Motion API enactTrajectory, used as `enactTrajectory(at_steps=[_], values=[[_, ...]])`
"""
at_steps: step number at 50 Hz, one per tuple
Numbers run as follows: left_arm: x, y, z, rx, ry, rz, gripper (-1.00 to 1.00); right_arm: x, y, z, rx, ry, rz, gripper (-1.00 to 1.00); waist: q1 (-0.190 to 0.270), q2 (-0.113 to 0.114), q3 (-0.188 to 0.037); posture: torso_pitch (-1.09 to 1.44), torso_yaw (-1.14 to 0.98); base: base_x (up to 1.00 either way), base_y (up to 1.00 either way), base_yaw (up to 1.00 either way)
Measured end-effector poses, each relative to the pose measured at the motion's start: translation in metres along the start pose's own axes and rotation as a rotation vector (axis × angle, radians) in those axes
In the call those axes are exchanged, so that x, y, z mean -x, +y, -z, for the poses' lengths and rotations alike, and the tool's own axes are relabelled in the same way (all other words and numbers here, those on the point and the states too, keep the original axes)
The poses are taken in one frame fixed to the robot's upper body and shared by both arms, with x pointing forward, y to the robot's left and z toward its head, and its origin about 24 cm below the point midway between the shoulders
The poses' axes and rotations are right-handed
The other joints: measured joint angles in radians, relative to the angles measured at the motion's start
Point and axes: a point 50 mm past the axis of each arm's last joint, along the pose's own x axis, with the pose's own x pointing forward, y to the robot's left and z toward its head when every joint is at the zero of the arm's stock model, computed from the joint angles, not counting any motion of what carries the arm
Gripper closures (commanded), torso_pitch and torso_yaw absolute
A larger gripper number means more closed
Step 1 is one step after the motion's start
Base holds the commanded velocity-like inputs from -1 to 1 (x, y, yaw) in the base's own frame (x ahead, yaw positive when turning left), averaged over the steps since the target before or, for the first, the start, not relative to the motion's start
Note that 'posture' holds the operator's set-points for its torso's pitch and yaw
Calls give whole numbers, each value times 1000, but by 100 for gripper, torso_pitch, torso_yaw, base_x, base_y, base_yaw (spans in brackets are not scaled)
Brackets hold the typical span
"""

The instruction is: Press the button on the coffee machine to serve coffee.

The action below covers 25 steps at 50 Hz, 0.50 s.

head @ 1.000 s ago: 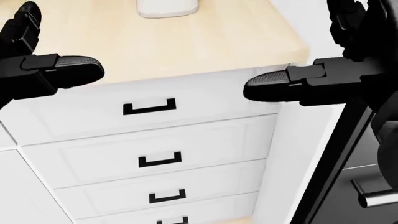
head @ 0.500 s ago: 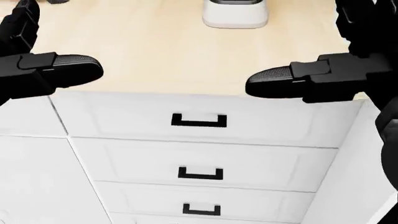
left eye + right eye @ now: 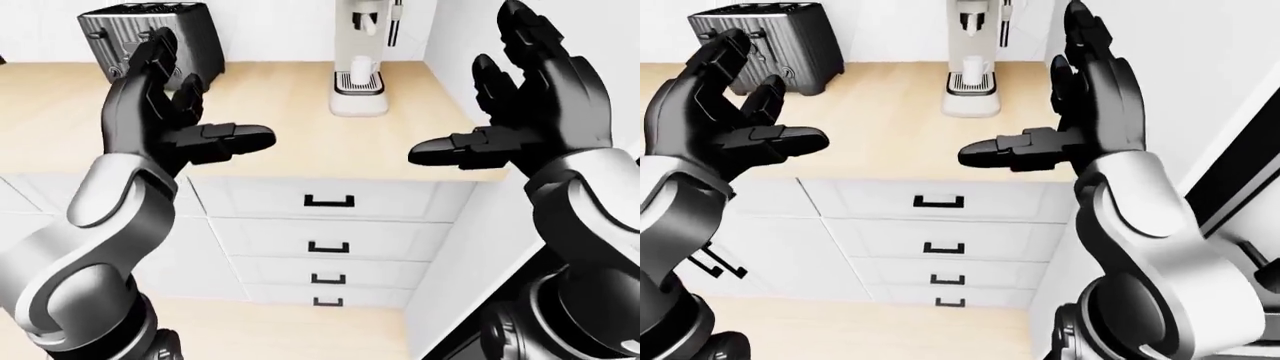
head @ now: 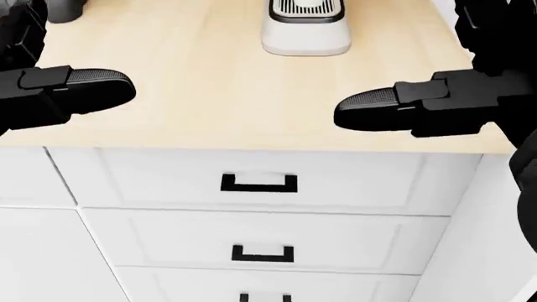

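The coffee machine (image 3: pixel 359 56) stands at the top of the left-eye view, a little right of centre, on the pale wooden table (image 3: pixel 300 135), close to the white wall behind it. It is white with a dark drip grille at its base, and a white cup (image 3: pixel 362 70) sits on that grille under the spout. The button itself is too small to make out in any view.

Both hands are raised over the near edge of the table, well apart from the machine and touching nothing. The left hand (image 3: pixel 165 112) comes in from the left with its fingers spread and pointing up, its thumb reaching toward the middle of the view. The right hand (image 3: pixel 530 105) mirrors it on the right side, fingers apart and upright, thumb pointing left. Neither holds anything.

A dark metal toaster (image 3: pixel 150 34) sits at the top left of the left-eye view, partly behind the left hand. Below the table edge runs a stack of white drawers (image 3: pixel 330 240) with black handles, centred under the gap between the hands. A strip of pale wooden floor (image 3: pixel 280 330) shows beneath them.
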Motion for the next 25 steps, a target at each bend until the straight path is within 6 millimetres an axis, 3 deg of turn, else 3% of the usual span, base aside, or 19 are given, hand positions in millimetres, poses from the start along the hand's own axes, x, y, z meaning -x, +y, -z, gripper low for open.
enactTrajectory(at_steps=[4, 6, 9, 11, 13, 17, 19, 22, 25], values=[[0, -1, -2, 0, -11, 10, -100, 0, -4, 0, -5, 0, 25, -100, 7, -40, 12, 0, 0, 22, 0, 0], [0, -1, -2, 1, -14, 11, -100, -1, -3, 0, -5, -4, 26, -100, 12, -75, 9, 0, 0, 23, 0, 0], [0, -6, 3, 3, 13, 36, -100, 0, -7, 2, -5, 10, 46, -100, -7, -64, 24, 0, 0, 23, 0, 0], [0, -9, 6, -3, 31, 54, -100, -1, -9, 5, -4, 27, 60, -100, -11, -70, 20, 0, 0, 24, 0, 0], [0, -8, 4, -3, 25, 53, -100, -1, -8, 3, -2, 20, 57, -100, -9, -58, 16, 0, 0, 23, 0, 0], [1, -5, -3, 3, -14, 36, -100, 0, -6, -1, -1, -10, 43, -100, -15, -11, 22, 0, 0, 23, 0, 0], [1, -5, -3, 4, -19, 35, -100, 0, -6, -2, -1, -12, 42, -100, -20, 28, 16, 0, 0, 23, 0, 0], [0, 0, 1, 5, 1, 10, -100, -1, -1, 4, -4, 16, 15, -100, -1, 21, 24, 0, 0, 23, 0, 0], [-1, 2, 4, -2, 25, -7, -100, -2, 0, 5, 0, 33, -2, -100, 3, 13, 15, 0, 0, 23, 0, 0]])
